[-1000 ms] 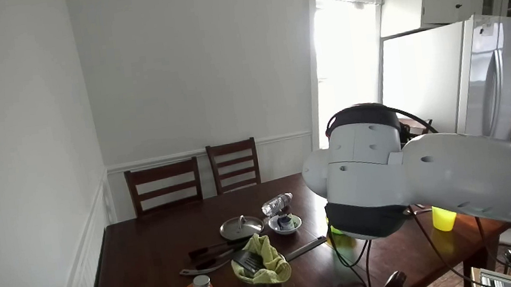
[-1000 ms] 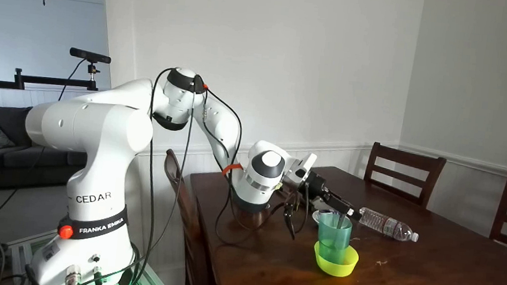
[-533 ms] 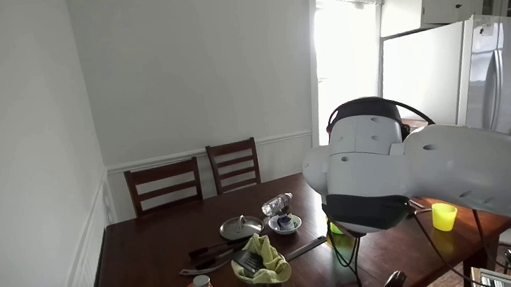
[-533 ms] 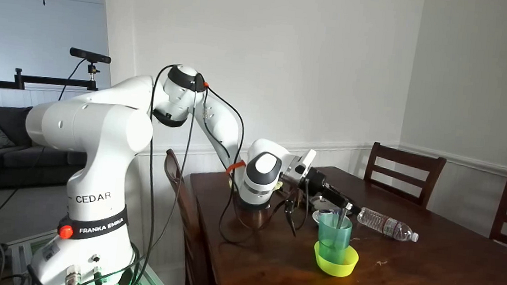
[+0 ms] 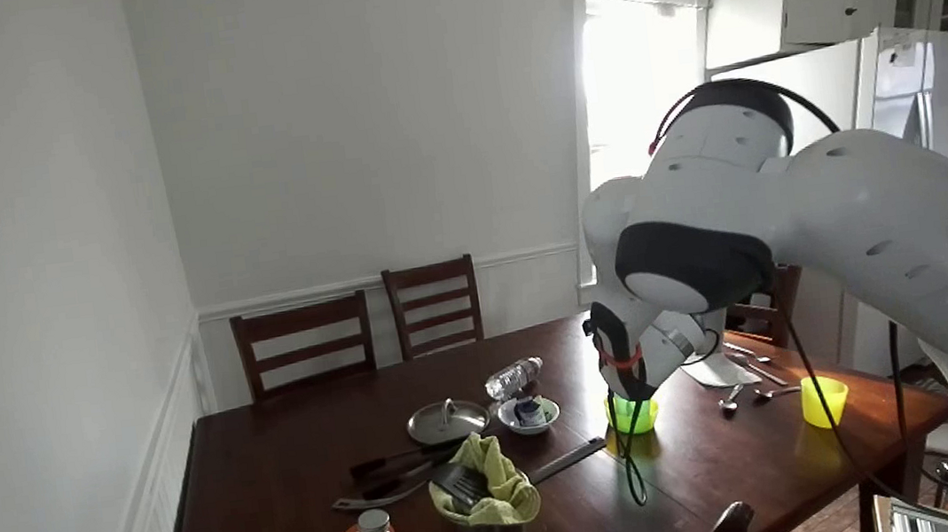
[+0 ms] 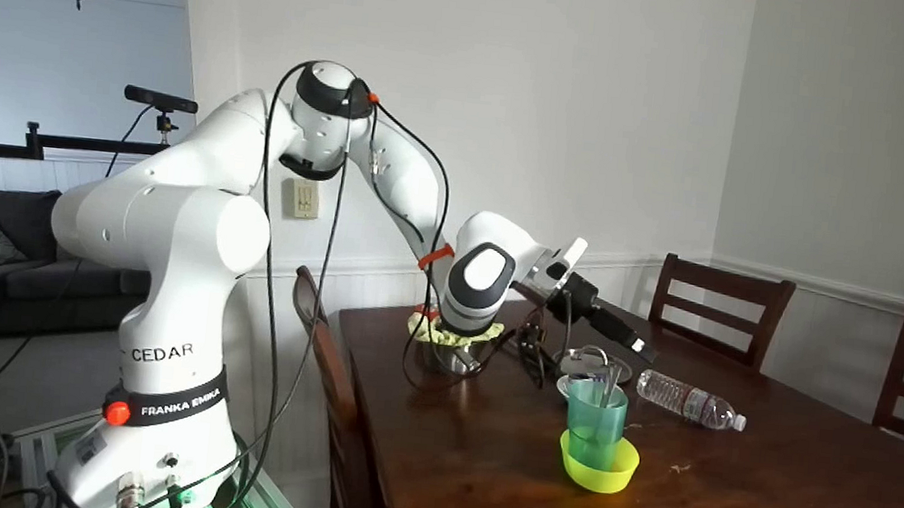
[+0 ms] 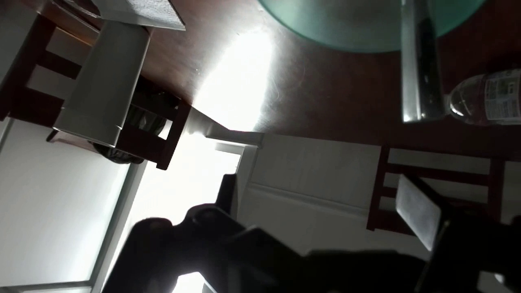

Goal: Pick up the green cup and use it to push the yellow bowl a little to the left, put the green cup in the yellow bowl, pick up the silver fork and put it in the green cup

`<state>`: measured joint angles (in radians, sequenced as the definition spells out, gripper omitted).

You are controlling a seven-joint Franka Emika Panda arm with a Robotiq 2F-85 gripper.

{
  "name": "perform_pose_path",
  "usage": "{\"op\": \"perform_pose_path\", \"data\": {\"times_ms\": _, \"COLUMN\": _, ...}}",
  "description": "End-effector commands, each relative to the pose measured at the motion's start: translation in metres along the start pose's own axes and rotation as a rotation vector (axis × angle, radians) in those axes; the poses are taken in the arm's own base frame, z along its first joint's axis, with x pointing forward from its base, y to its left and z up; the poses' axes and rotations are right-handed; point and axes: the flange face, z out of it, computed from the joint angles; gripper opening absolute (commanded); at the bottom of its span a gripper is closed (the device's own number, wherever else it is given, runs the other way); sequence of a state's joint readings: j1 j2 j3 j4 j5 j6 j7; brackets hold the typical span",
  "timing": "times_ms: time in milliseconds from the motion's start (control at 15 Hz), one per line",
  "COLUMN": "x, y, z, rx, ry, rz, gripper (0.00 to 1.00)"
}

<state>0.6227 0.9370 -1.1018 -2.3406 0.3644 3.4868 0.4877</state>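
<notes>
Upper left in an exterior view, the smooth white arm (image 6: 315, 129) stands higher than a second ago. Right of centre, the pincer (image 7: 323, 199), spread wide, is apart from what looks like the shiny silver fork (image 7: 419, 69) leaning in the translucent green cup (image 6: 588, 429), inside the round, shallow yellow bowl (image 6: 600, 478).

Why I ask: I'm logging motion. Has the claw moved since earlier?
Yes: in an exterior view, the claw has risen, judged against the water bottle lying in place.

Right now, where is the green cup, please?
In an exterior view, right of centre, the green cup stands in the yellow bowl, left of the clear bottle.
</notes>
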Motion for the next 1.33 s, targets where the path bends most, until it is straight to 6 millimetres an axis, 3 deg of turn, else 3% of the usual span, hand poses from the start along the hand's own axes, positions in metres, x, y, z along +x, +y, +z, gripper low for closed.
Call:
{"op": "perform_pose_path", "data": {"times_ms": 0, "x": 0.031, "y": 0.010, "z": -0.005, "rx": 0.059, "ry": -0.121, "rz": -0.031, "gripper": 1.00}}
{"op": "perform_pose_path", "data": {"times_ms": 733, "x": 0.086, "y": 0.024, "z": -0.002, "rx": 0.114, "ry": -0.471, "rz": -0.019, "gripper": 1.00}}
{"op": "perform_pose_path", "data": {"times_ms": 1267, "x": 0.109, "y": 0.031, "z": -0.009, "rx": 0.206, "ry": -0.638, "rz": 0.050, "gripper": 1.00}}
